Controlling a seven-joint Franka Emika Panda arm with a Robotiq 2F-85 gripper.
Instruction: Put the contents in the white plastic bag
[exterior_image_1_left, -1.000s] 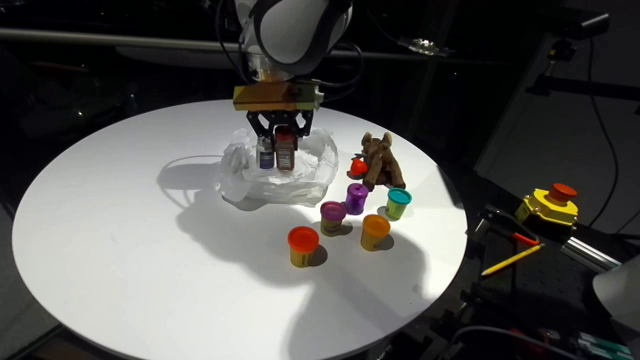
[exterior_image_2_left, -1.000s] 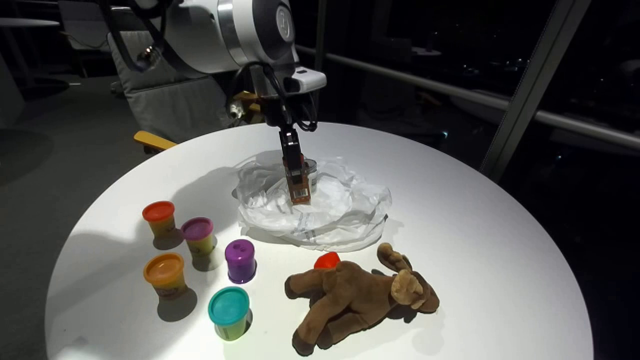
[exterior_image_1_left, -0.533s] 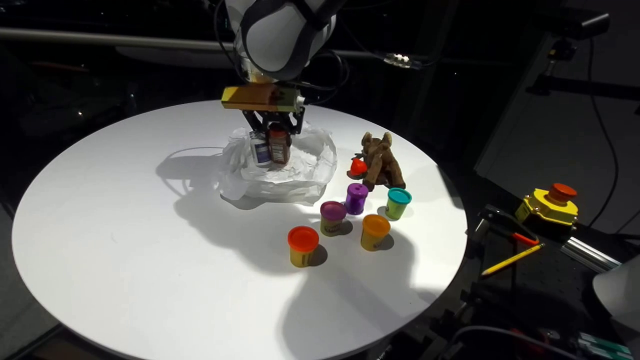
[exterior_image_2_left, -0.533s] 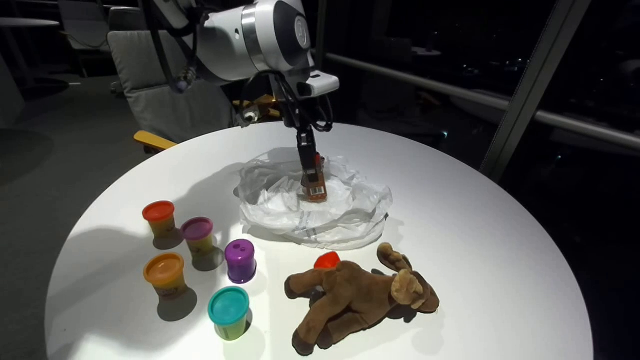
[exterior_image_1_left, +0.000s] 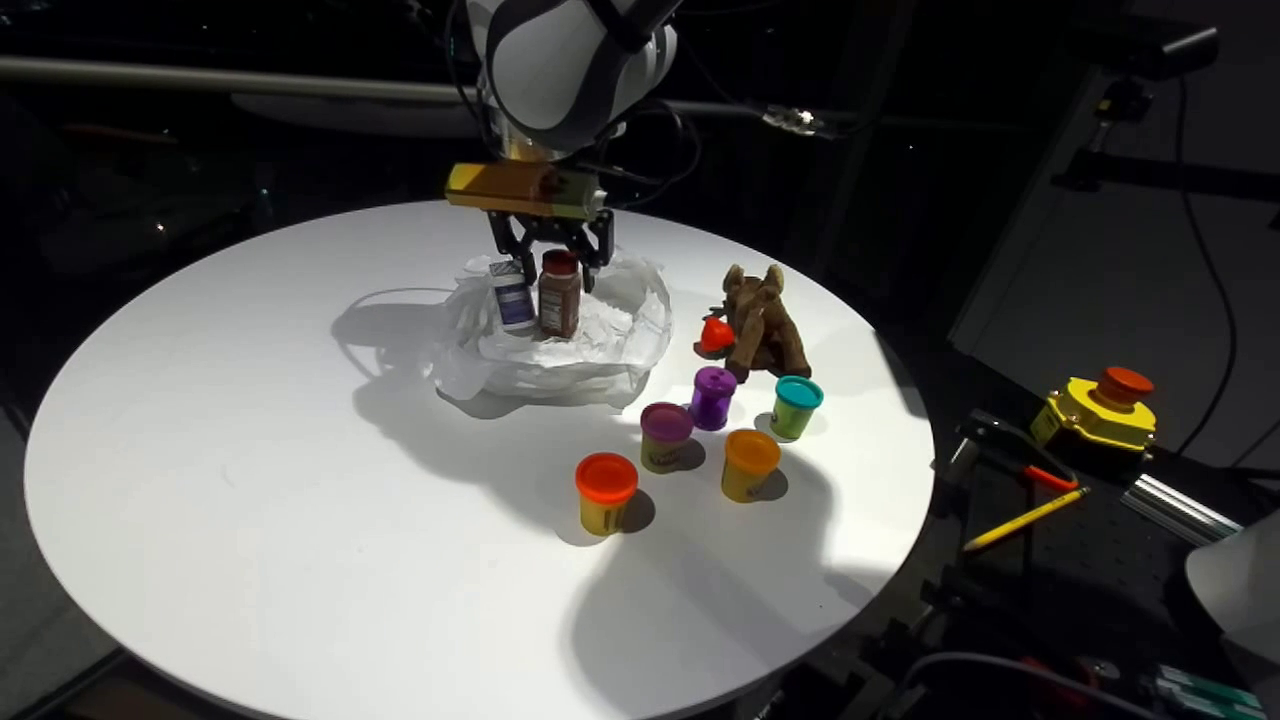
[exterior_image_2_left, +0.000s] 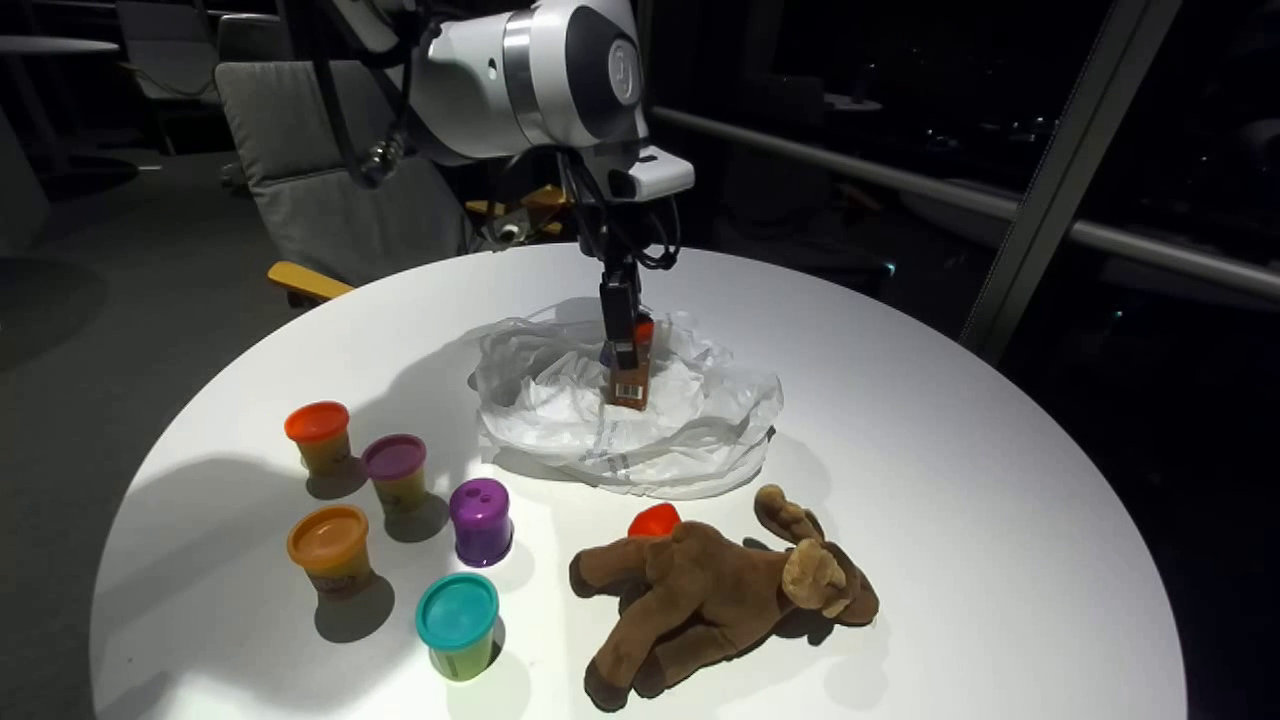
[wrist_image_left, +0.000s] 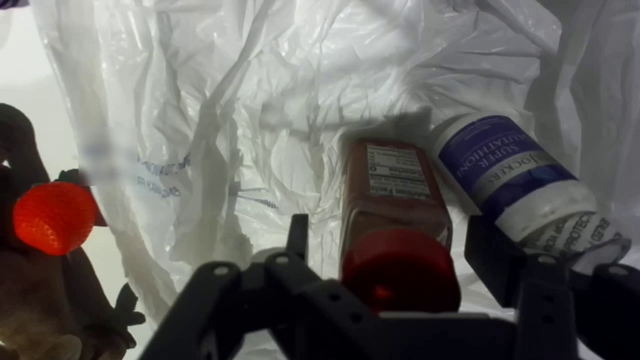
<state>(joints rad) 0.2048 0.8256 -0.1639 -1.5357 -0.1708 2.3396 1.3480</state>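
At left on the large round white table (exterior_image_1_left: 250, 530), from where I stand, the wrinkled, translucent white plastic bag (exterior_image_1_left: 570, 380) lies with its rim low and wide, presumably so that items can be set in from above. Within it, the small white plastic bottle (exterior_image_1_left: 514, 305) with a blue-purple label tilts away from its neighbour; whether bag or finger props it cannot be told. Beside it stands the brown, square-sided jar (exterior_image_1_left: 559, 305) with a red lid, beneath the black two-fingered gripper (exterior_image_1_left: 559, 284), whose jaws stand apart with a gap on either side of the lid, holding nothing; with the jar already in the bag, this suggests release rather than grasp. Farther right, outside the bag and so probably yet to be packed: a red-lidded yellow cup (exterior_image_1_left: 605, 492), a magenta-lidded yellow cup (exterior_image_1_left: 665, 438), a glossy purple cup (exterior_image_1_left: 712, 399), an orange-lidded yellow cup (exterior_image_1_left: 749, 467), a brown plush toy animal (exterior_image_1_left: 760, 312) and a teal-lidded green cup (exterior_image_1_left: 796, 408). The bottle's lettering is legible only in the wrist view; in an exterior view, where the toy animal (exterior_image_2_left: 705, 580) appears at full length, jar and gripper largely hide that bottle.
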